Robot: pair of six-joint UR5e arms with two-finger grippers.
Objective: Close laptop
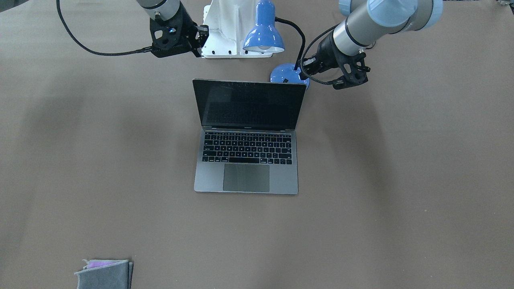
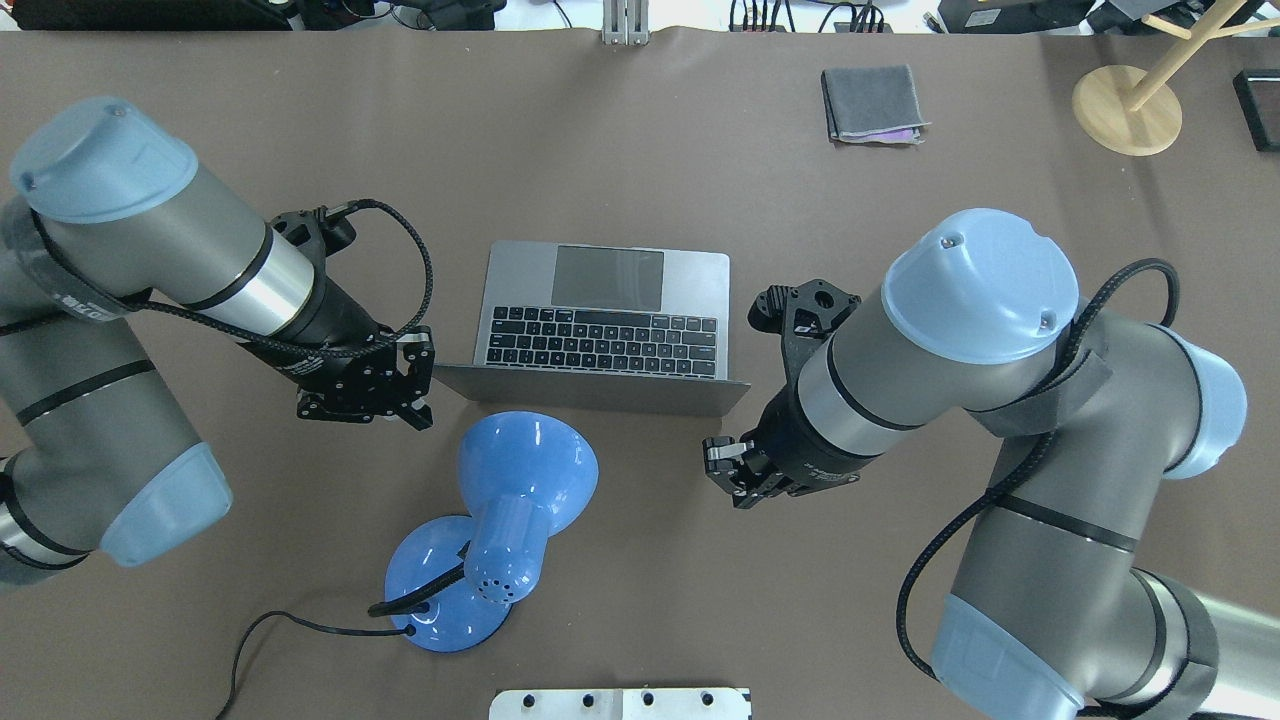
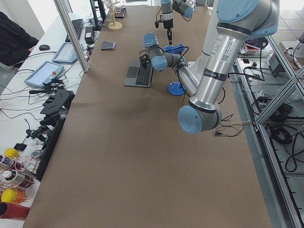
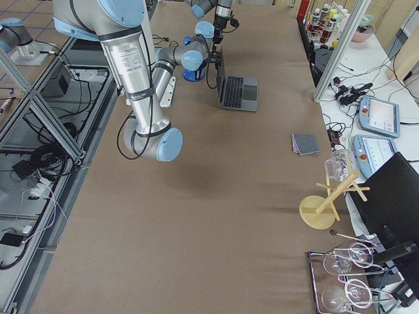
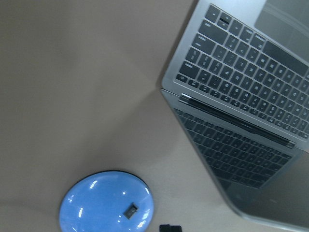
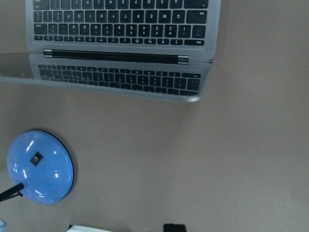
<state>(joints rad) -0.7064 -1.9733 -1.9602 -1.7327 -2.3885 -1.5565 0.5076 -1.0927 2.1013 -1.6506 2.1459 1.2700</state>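
Observation:
The laptop stands open in the middle of the table, its grey base flat and its dark screen upright, facing away from me. It also shows in the left wrist view and the right wrist view. My left gripper hangs beside the lid's left corner, apart from it. My right gripper hangs behind the lid's right corner, also apart. Both point down and look shut and empty; only a small black tip of the left gripper and of the right gripper shows.
A blue desk lamp with a round base stands just behind the lid, between my grippers, its cable trailing left. A folded grey cloth and a wooden stand lie at the far right.

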